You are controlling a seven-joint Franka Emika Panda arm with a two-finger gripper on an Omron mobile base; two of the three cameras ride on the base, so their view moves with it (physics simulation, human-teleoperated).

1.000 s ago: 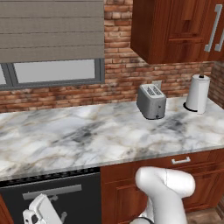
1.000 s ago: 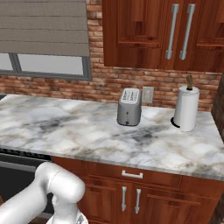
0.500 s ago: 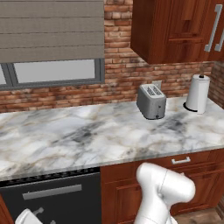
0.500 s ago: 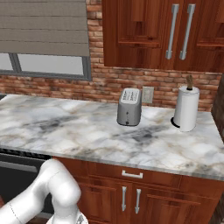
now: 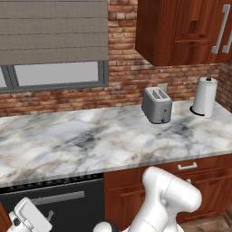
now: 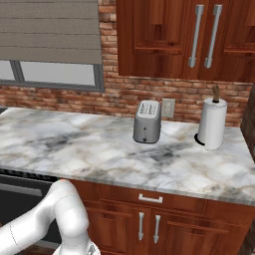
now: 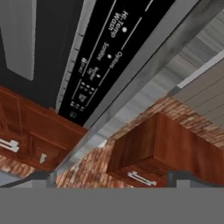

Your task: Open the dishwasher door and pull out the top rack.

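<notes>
Right now your gripper (image 7: 109, 179) sits low in front of the dishwasher door (image 5: 59, 206), its jaws spread wide with nothing between them. In the hand view the two dark fingertips (image 7: 41, 177) rise at the bottom, well apart, and the door's black control strip (image 7: 109, 52) with white lettering runs diagonally above them, with the grey bar handle (image 7: 19, 39) at upper left. From the left base view you see the door shut, set under the front edge of the marble counter (image 5: 90, 140), left of the reddish-brown cabinet (image 5: 199, 186), and the white hand (image 5: 29, 219) close to the door's lower left. On the counter, the toaster (image 5: 157, 105) stands toward the back, and the paper towel roll (image 5: 205, 97) stands near the right end.
</notes>
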